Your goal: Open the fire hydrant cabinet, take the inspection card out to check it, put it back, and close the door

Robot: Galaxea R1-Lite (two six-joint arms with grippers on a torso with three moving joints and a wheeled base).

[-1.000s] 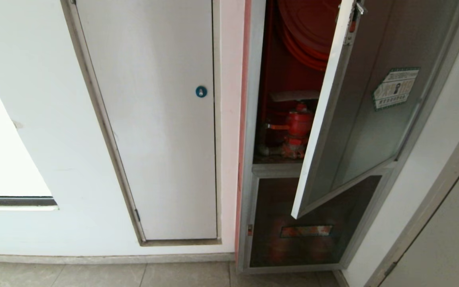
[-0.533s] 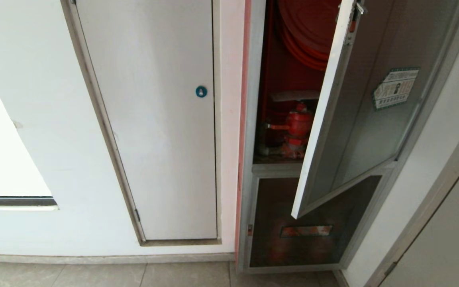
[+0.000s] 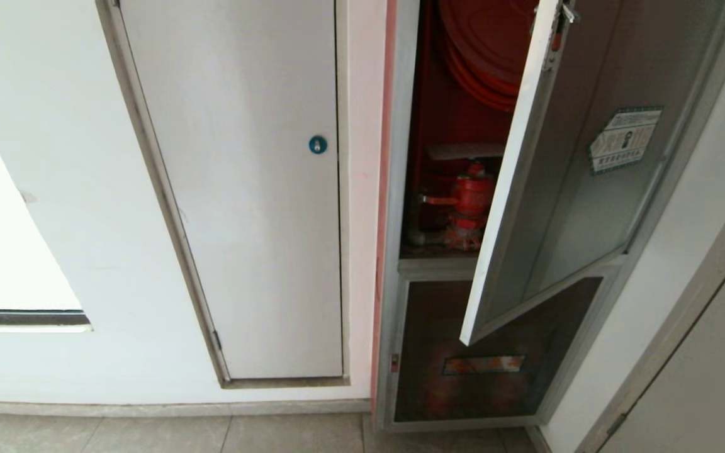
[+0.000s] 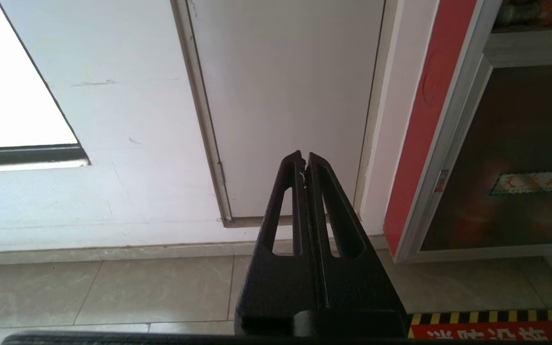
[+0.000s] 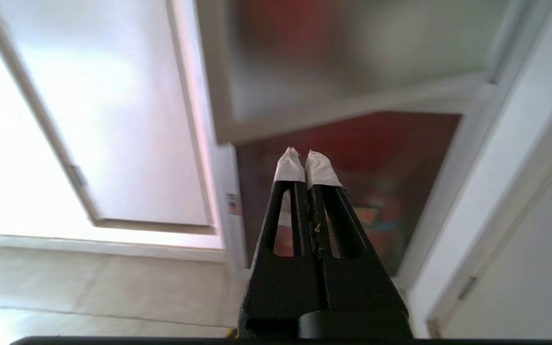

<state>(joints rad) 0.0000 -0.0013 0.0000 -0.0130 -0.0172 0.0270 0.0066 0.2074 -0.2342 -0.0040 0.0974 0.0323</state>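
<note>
door point(image 3: 564, 189): tinted glass, aluminium frame, ajar | inspection card point(image 3: 465, 150): flat, pale

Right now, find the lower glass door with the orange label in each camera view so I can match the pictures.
Head view: lower glass door at the bottom right, under the open upper door.
Left wrist view: at the right edge, its label showing.
Right wrist view: behind the shut right end effector, blurred.
Shared landmark: the plain white door beside the cabinet.

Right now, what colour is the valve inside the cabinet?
Red; the valve shows best in the head view.
</note>
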